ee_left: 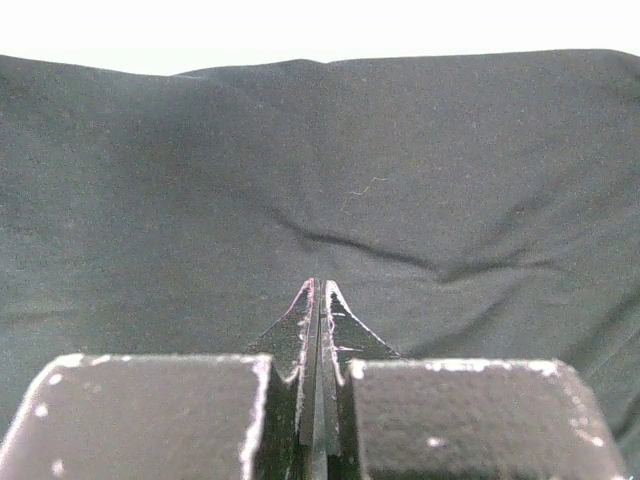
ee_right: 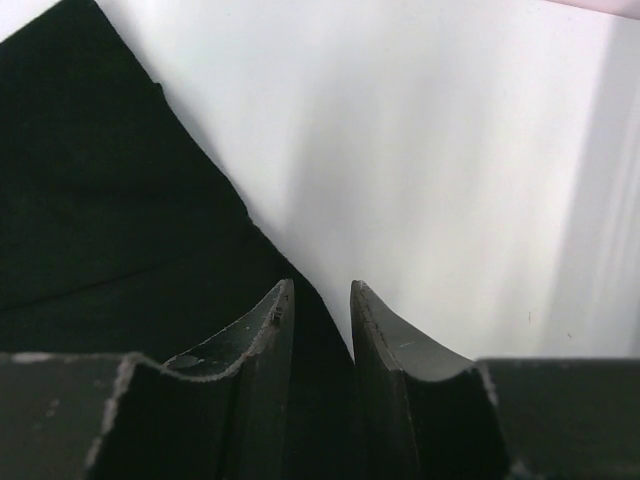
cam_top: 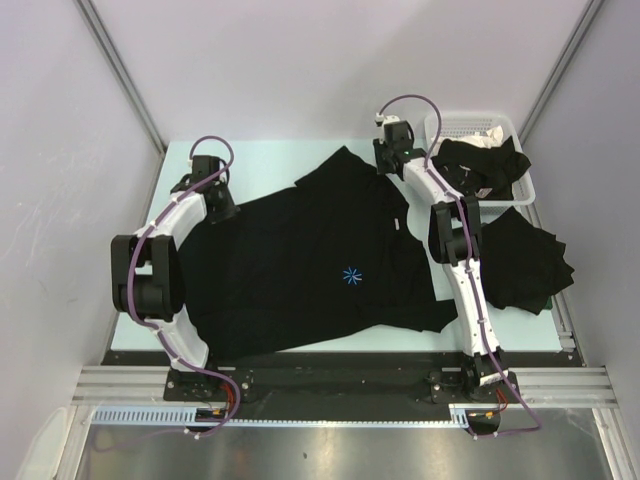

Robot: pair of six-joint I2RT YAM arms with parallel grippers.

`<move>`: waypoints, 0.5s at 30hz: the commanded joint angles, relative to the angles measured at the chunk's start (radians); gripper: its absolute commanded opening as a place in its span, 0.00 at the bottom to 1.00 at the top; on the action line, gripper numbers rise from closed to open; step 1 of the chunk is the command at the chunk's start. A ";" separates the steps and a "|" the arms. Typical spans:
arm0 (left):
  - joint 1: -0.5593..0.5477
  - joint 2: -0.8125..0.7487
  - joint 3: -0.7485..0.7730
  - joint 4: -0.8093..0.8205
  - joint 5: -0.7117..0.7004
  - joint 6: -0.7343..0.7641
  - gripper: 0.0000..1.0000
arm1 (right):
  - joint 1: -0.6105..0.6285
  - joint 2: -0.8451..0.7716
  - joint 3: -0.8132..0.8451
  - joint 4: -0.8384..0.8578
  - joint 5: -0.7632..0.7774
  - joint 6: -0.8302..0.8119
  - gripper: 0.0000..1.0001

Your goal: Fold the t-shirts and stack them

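Observation:
A black t-shirt (cam_top: 300, 270) with a small light-blue starburst mark (cam_top: 352, 277) lies spread across the table, one sleeve (cam_top: 340, 170) reaching toward the back. My left gripper (cam_top: 222, 203) sits at the shirt's left edge. In the left wrist view it (ee_left: 320, 284) is shut just above the cloth (ee_left: 400, 180), with nothing visible between the jaws. My right gripper (cam_top: 385, 158) is at the back sleeve. In the right wrist view it (ee_right: 322, 286) stands open over the sleeve's edge (ee_right: 120, 200), which runs under the gap between the jaws.
A white slotted basket (cam_top: 524, 186) at the back right holds a crumpled black t-shirt (cam_top: 485, 160) and something white. Dark folded cloth (cam_top: 530, 262) lies to the right of my right arm. Grey walls close in on both sides.

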 commanded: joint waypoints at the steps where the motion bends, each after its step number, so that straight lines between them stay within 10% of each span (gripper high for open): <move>1: 0.000 -0.036 0.012 0.000 0.027 0.013 0.04 | 0.002 -0.063 -0.008 0.010 -0.004 -0.003 0.35; 15: 0.000 -0.028 0.029 -0.008 0.035 0.019 0.10 | 0.001 -0.054 -0.048 0.004 -0.017 -0.006 0.32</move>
